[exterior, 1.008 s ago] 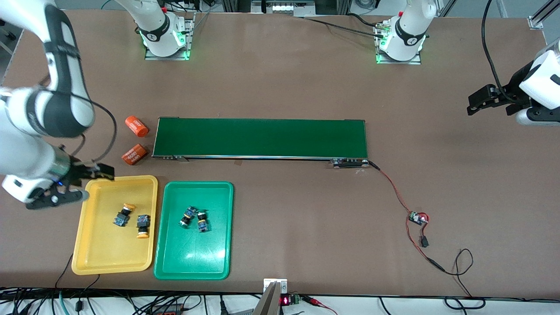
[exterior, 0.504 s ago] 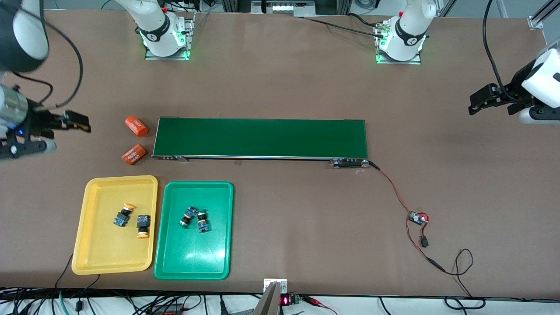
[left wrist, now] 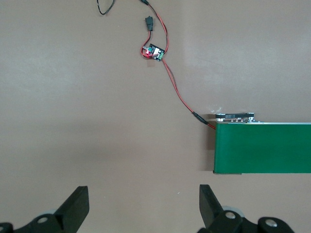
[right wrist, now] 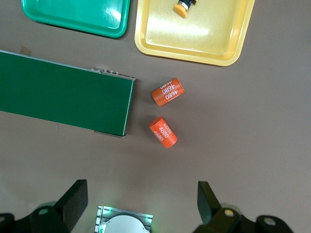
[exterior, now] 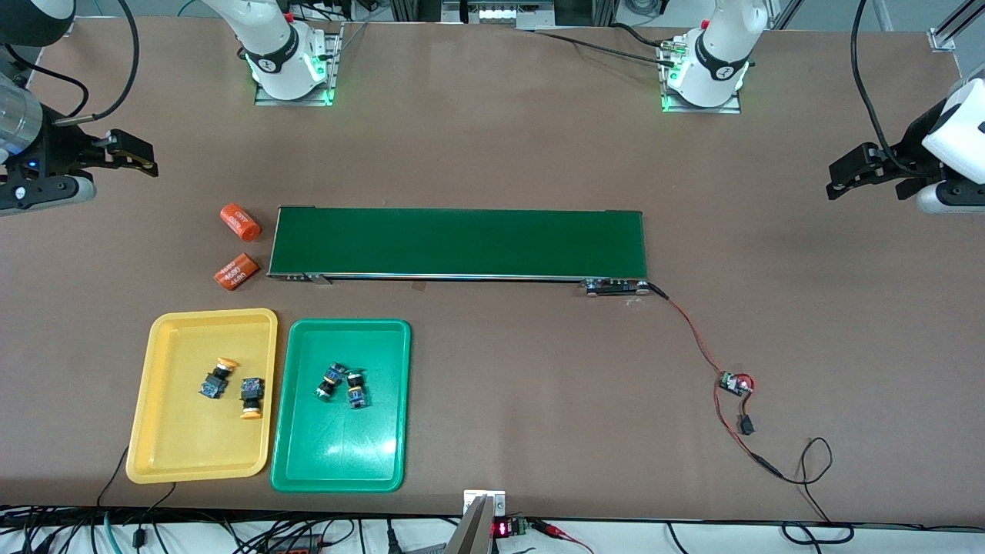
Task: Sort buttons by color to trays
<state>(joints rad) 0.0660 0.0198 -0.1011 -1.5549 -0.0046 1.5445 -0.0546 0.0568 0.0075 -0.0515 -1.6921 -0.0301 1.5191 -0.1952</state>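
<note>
From the front, we are seeing two yellow-orange buttons (exterior: 231, 382) lying in the yellow tray (exterior: 165, 446) and two green buttons (exterior: 343, 385) in the green tray (exterior: 377, 462). In the wrist views, our left gripper (left wrist: 143, 206) and right gripper (right wrist: 142, 203) are hanging over bare table (exterior: 492, 138), fingers apart, gripping nothing.

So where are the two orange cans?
In the front view, the two orange cans lie on the table at the conveyor belt's end toward the right arm, farther from the camera than the yellow tray.
</note>
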